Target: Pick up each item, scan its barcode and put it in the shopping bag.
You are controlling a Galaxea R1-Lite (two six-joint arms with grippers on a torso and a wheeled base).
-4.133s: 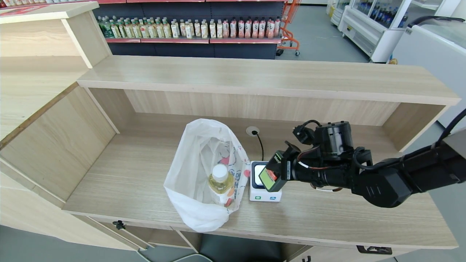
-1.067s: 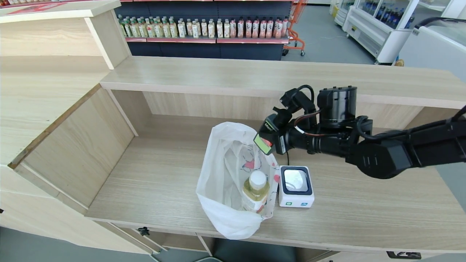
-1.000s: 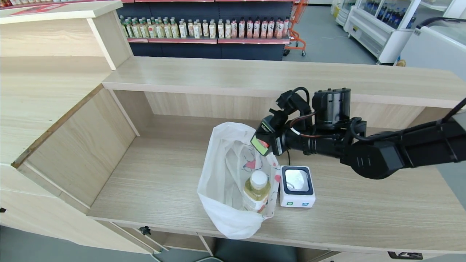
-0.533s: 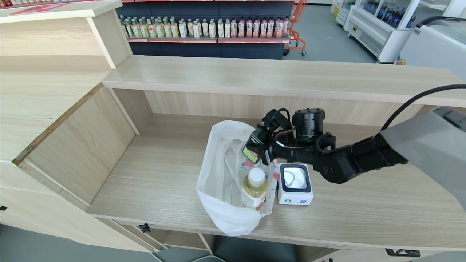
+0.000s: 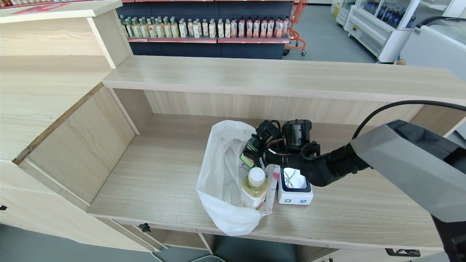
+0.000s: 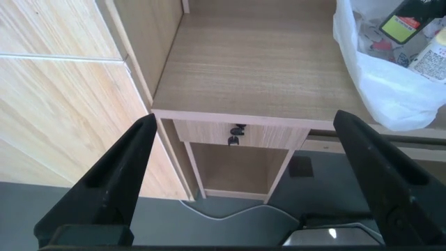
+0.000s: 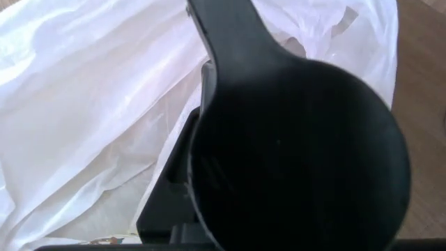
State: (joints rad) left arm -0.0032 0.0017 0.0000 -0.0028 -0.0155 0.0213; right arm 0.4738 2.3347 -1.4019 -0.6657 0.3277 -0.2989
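The white plastic shopping bag (image 5: 218,174) stands open on the wooden counter (image 5: 153,174), with a yellow-drink bottle (image 5: 255,185) upright inside it. My right gripper (image 5: 255,155) is shut on a dark packet with a green and red label (image 5: 247,159) and holds it in the bag's mouth, just above the bottle's cap. In the right wrist view the dark packet (image 7: 300,153) sits in front of the bag (image 7: 83,104). The left gripper (image 6: 245,122) hangs open off the counter's front edge, left of the bag (image 6: 390,77); the packet (image 6: 401,26) shows there too.
A white barcode scanner (image 5: 295,185) with a cable stands against the bag's right side, under my right arm. A raised wooden ledge (image 5: 276,78) runs along the back and a side panel (image 5: 80,145) closes the left. Drink shelves (image 5: 204,29) stand behind.
My right arm has moved left and down with the packet, from above the scanner into the bag's mouth. The head camera shifted at first, then held still.
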